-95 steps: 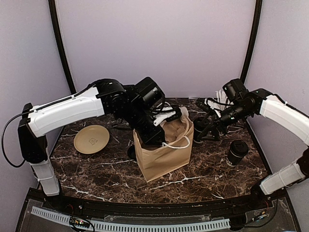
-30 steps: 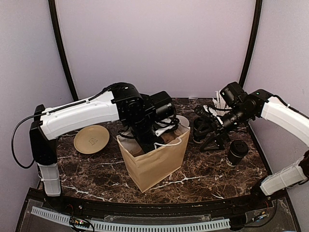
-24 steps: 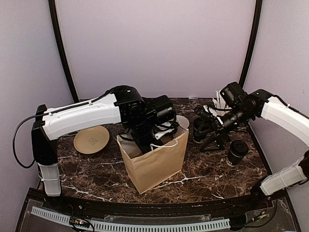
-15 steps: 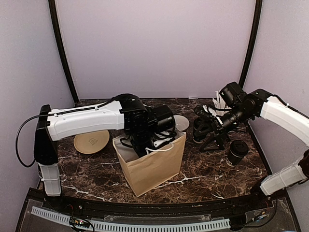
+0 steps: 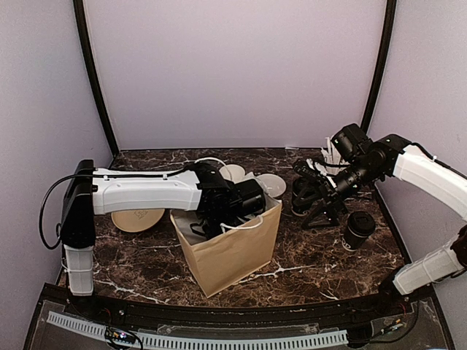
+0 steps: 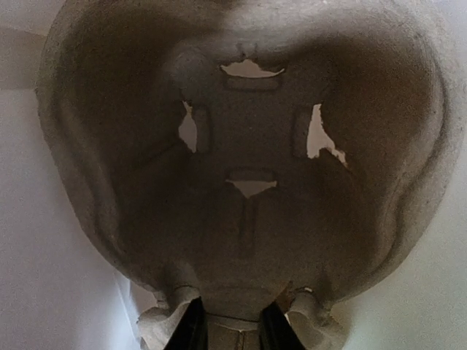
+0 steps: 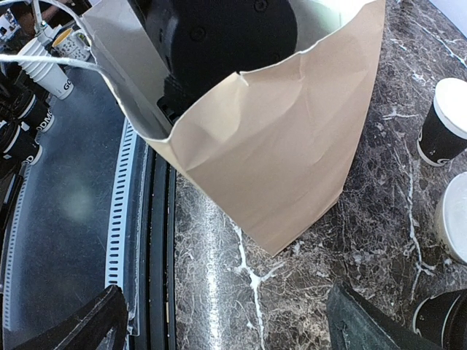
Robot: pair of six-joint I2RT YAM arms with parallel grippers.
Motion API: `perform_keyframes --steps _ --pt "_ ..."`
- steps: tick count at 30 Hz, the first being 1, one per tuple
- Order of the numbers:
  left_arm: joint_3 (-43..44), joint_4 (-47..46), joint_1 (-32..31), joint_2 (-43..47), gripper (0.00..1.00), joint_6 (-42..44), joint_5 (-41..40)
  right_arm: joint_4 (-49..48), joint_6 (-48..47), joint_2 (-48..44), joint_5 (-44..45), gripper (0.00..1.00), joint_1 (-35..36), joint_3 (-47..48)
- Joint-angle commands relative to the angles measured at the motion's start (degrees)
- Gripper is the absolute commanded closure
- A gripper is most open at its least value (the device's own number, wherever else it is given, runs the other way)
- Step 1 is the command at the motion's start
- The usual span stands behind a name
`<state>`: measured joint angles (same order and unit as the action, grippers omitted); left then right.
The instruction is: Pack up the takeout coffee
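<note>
Jaws first: the right gripper (image 7: 237,321) is spread wide with nothing between its fingers, hanging above the back right of the marble table (image 5: 321,255). The left gripper (image 6: 230,329) is down inside the brown paper bag (image 5: 233,251), its two fingers closed narrowly on the edge tab of a moulded pulp cup carrier (image 6: 248,160), which fills the left wrist view. The takeout coffee is all outside the bag. One lidded coffee cup (image 5: 358,230) stands upright on the table, near the right jaws, to their right and toward the near edge. A second black cup (image 5: 300,197) stands just to their left, between them and the bag, and looks to be the dark cup cut off at the lower right corner of the right wrist view. A third cup (image 7: 440,120), black with a white top, stands beyond the bag, beside a low white bowl (image 7: 456,219). Each cup's long axis is vertical, so a grasp would likely come from the side, and the right arm is plainly the nearer one, while the left arm fills the bag's mouth. Hidden are the bag's floor, how level the carrier sits, and the left fingers in the overhead view. Whether the second cup has its lid I cannot tell.
</note>
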<state>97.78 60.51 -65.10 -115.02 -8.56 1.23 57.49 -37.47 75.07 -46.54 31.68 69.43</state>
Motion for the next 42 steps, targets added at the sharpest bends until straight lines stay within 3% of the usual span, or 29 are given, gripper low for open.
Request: perform_keyframes --steps 1,9,16,24,32,42 --pt "-2.3 -1.9 0.5 -0.6 0.90 0.7 0.0 -0.2 -0.3 0.5 -0.7 0.04 0.4 0.9" --pt "-3.9 -2.8 0.7 -1.9 0.88 1.3 0.6 0.0 -0.3 0.7 -0.7 0.04 0.4 1.0" --pt "-3.2 -1.7 0.7 -1.9 0.73 1.4 0.7 0.1 -0.3 0.6 -0.7 0.04 0.4 1.2" --pt "-1.2 -0.1 0.7 0.1 0.70 0.8 -0.1 0.2 -0.1 0.3 -0.6 0.04 0.4 1.3" --pt "3.7 3.2 0.6 5.8 0.52 0.5 0.9 0.4 -0.3 0.8 -0.7 0.04 0.4 1.8" --pt "14.6 7.0 0.7 10.0 0.45 2.2 0.0 1.4 -0.7 1.9 -1.1 0.04 0.4 2.7"
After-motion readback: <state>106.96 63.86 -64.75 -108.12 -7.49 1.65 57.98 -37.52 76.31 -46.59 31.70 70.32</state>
